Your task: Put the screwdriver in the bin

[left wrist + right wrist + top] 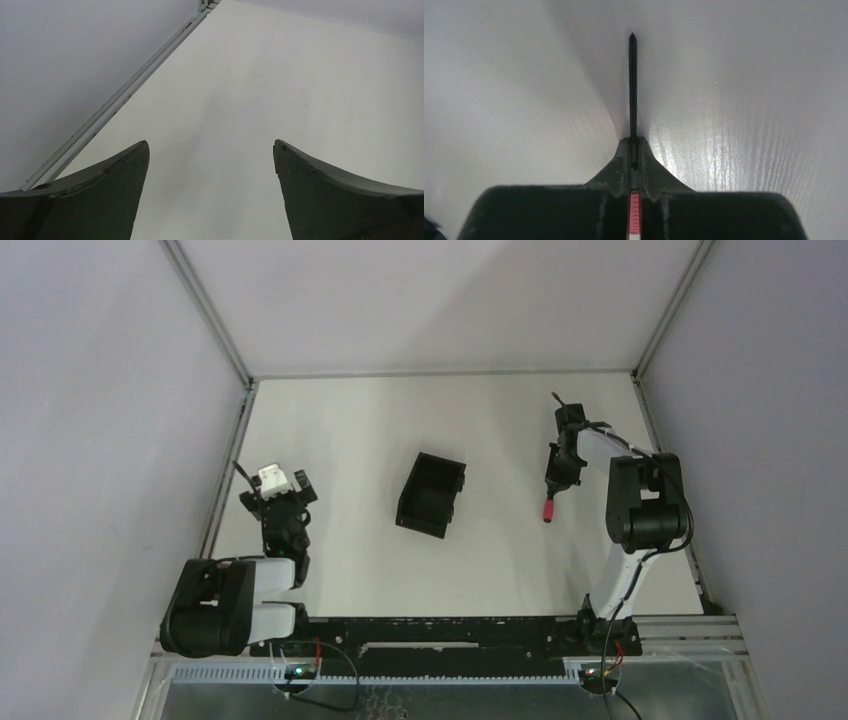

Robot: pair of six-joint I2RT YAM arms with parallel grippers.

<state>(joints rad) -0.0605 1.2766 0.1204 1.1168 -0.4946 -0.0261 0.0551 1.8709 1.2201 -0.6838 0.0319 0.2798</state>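
Red-handled screwdriver [548, 511]: gripped in right claw, right of the bin and apart from it; thin dark shaft [632, 85] juts past the fingertips.
Right claw [634, 150]: clamped tight on the shaft.
Left claw [211, 147]: spread wide, holding nothing, over bare tabletop [400, 420].
Black bin [428, 490]: mid-tabletop, between the arms.

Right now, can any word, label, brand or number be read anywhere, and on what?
None can be read in any view.
The bin: plain black, no label showing.
The screwdriver in the right tool: only fine ridges on its red handle, no lettering.
White block by the left tool: too small to tell.
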